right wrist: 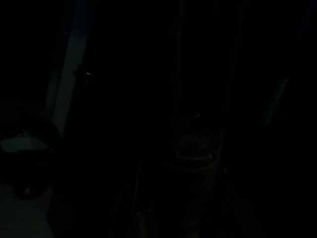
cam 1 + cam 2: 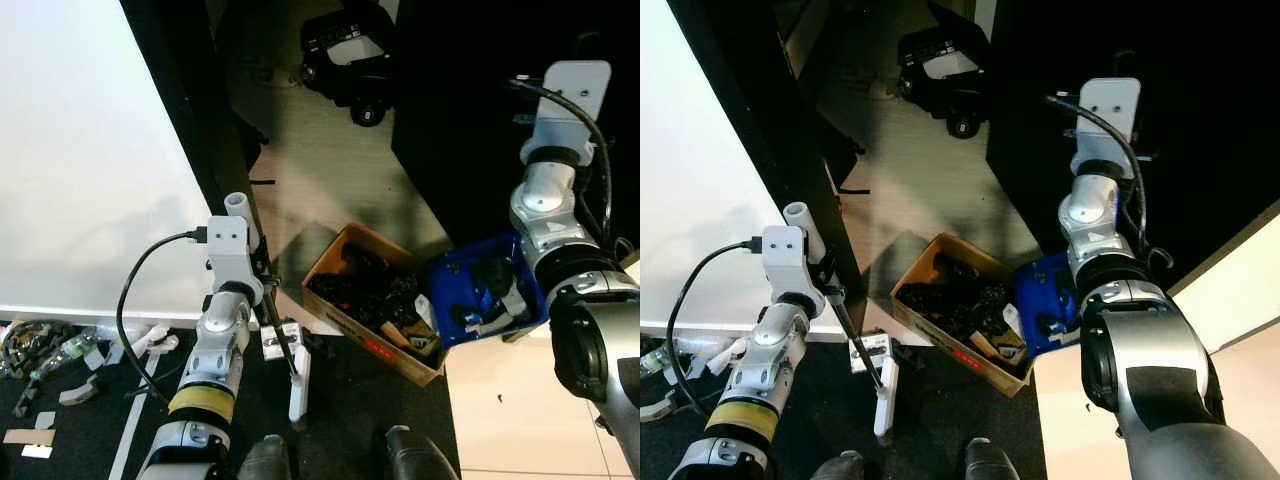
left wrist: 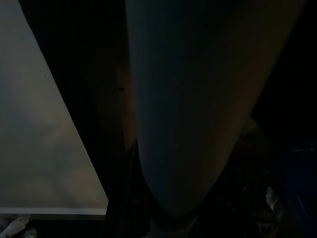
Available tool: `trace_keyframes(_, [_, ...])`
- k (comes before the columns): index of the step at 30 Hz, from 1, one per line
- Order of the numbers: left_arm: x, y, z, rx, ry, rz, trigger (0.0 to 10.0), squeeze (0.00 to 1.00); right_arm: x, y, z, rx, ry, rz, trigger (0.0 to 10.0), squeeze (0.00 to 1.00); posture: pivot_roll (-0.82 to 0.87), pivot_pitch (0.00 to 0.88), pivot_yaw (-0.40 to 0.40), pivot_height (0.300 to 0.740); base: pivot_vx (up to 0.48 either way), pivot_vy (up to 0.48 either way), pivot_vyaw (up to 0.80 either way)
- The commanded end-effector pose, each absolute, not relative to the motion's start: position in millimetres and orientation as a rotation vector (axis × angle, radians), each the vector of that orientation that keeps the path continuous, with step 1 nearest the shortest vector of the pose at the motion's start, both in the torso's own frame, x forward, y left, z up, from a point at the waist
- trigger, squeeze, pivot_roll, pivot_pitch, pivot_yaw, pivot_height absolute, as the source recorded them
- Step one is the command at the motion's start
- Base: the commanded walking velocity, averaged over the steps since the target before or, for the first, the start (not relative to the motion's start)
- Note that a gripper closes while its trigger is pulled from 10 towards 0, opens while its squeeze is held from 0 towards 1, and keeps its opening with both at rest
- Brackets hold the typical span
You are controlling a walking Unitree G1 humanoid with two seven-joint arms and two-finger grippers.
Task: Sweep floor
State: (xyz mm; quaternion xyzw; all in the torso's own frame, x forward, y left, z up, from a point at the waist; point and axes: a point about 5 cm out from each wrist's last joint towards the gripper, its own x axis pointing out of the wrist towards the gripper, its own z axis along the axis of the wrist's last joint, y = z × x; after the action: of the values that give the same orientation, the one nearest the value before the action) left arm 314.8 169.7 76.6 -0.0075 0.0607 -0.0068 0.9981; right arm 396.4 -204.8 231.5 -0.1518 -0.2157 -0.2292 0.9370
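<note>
Down by the robot's feet, a broom (image 2: 297,372) stands on the dark mat (image 2: 350,400): a thin black handle slants down from the left arm to a narrow white head resting on the mat. A small white block (image 2: 278,338) sits just beside the handle where it meets the head. The left gripper (image 2: 262,268) is at the top of that handle, beside the black edge of a large white panel (image 2: 80,150); its fingers are hidden behind the wrist and its white camera mount, so whether they are closed on the handle cannot be told. The left wrist view is very dark, with a broad pale shaft running along it and the white panel to one side.

Just beyond the broom head lies an open cardboard box (image 2: 335,315) holding a heap of black scraps and a few lighter bits. Touching its far corner is a blue dustpan (image 2: 447,288), tilted toward the box and also carrying dark debris. The right arm (image 2: 545,205) is held high, its hand away from the dustpan; the right gripper's fingers cannot be made out, and its wrist view is almost black.

Farther off on the pale floor (image 2: 320,170) sits a black wheeled object (image 2: 348,55). Left of the mat, chain-like clutter (image 2: 30,350) and white scraps lie below the panel.
</note>
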Motion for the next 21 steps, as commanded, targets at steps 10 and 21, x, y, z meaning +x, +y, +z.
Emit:
trace_keyframes(10, [312.8, 173.5, 73.9, -0.015, 0.133, 0.009, 10.0, 0.00, 400.0, -155.1, 249.6, -0.348, -0.576, -0.339, 10.0, 0.00, 0.02, 0.100, -0.071, 0.740, 0.000, 0.000, 0.00])
trace_keyframes(21, [311.1, 174.0, 73.3, -0.019, 0.133, 0.016, 10.0, 0.00, 395.2, -116.8, 241.1, -0.460, -0.647, -0.165, 10.0, 0.00, 0.02, 0.103, -0.076, 0.740, 0.000, 0.000, 0.00])
